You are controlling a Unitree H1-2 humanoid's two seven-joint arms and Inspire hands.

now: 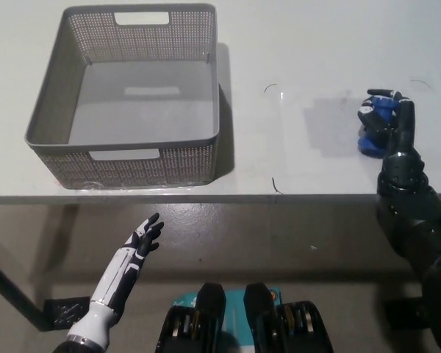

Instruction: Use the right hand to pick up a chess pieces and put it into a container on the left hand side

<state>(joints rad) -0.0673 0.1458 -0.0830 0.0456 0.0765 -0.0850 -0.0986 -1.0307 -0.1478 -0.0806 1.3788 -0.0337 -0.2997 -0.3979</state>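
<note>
A blue chess piece [375,126] is held in my black right hand [386,123], whose fingers are curled around it above the right part of the white table [294,51]. A grey patch lies on the table just to the hand's left. The grey perforated basket [129,97] stands at the left of the table and has nothing in it. My white left hand [140,244] rests open below the table's front edge at the lower left, fingers spread.
The table's front edge [206,197] runs across the middle of the picture. Thin dark curved marks [270,88] lie on the table between the basket and my right hand. The floor shows below the edge.
</note>
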